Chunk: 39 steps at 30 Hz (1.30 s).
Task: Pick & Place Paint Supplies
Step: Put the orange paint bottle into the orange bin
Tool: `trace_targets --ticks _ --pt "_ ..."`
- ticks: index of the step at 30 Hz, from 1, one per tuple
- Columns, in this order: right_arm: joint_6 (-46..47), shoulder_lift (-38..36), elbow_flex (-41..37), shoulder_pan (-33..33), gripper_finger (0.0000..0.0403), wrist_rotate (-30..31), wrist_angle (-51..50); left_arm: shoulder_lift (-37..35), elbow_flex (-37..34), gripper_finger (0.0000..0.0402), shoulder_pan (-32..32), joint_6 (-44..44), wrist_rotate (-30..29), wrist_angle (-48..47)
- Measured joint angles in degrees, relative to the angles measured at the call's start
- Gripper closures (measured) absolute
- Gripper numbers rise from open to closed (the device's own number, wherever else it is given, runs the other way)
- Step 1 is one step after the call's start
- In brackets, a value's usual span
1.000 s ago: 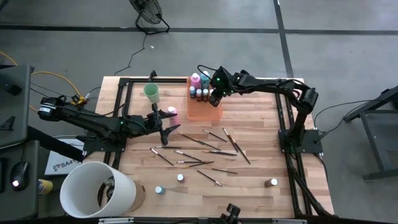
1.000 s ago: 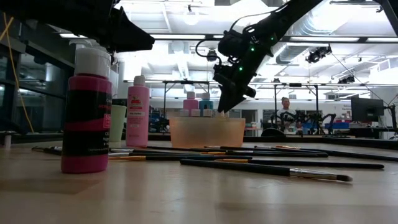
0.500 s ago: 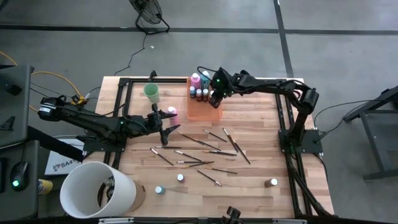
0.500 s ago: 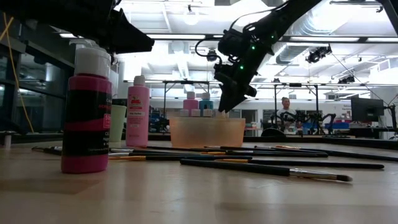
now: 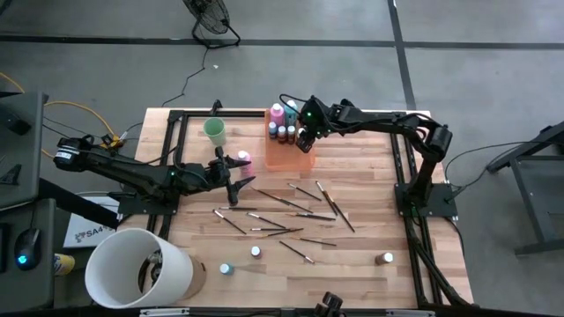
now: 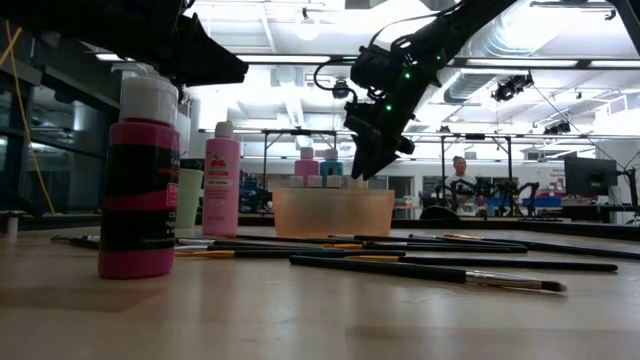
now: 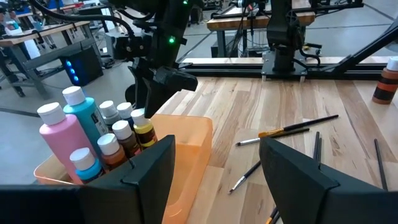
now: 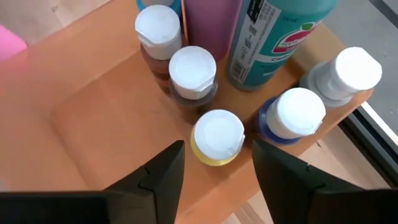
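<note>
My right gripper (image 5: 303,138) (image 8: 217,144) hangs open over the far end of the translucent orange tray (image 5: 291,157). Its fingers stand on either side of a yellow-labelled, white-capped tiny bottle (image 8: 217,134) without touching it. That bottle stands upright in the tray among other tiny bottles, a teal bottle (image 8: 280,31) and a pink bottle (image 8: 211,18). My left gripper (image 5: 236,185) (image 7: 217,140) is open and holds nothing, just on the near side of a pink bottle (image 5: 244,160) standing on the table. Thin dark brushes (image 5: 291,211) lie scattered flat on the table's middle.
A mint-green cup (image 5: 214,130) stands near the far edge, left of the tray. Three tiny capped bottles (image 5: 256,251) (image 5: 226,268) (image 5: 385,258) stand near the near edge. A large white bucket (image 5: 137,269) sits at the near left corner. A black frame borders the table.
</note>
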Motion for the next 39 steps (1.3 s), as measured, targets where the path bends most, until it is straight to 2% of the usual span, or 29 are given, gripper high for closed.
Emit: trace_targets --ticks 6,11,18,22,30,39 --pt "-0.7 -0.7 0.0 -0.2 0.0181 -0.2 -1.6 0.0 0.0 0.0174 0.0 0.0 0.0 0.0" --pt "-1.3 -4.8 0.0 -0.2 0.0165 -0.2 -6.2 0.0 0.0 0.0174 0.0 -0.3 0.0 -0.2" --pt "-1.3 -15.0 0.0 0.4 0.0166 -0.6 -19.5 0.0 0.0 0.0174 0.0 -0.4 0.0 -0.2" --pt "0.6 -20.9 0.0 2.0 0.0166 -3.4 -29.7 0.0 0.0 0.0174 0.0 -0.4 0.0 -0.1" --pt "14.6 -30.0 0.0 10.0 0.0168 -6.5 -48.2 0.0 0.0 0.0174 0.0 -0.4 0.0 -0.1" --pt "35.0 -34.0 0.0 24.0 0.0168 -7.7 -56.3 0.0 0.0 0.0174 0.0 -0.4 0.0 -0.1"
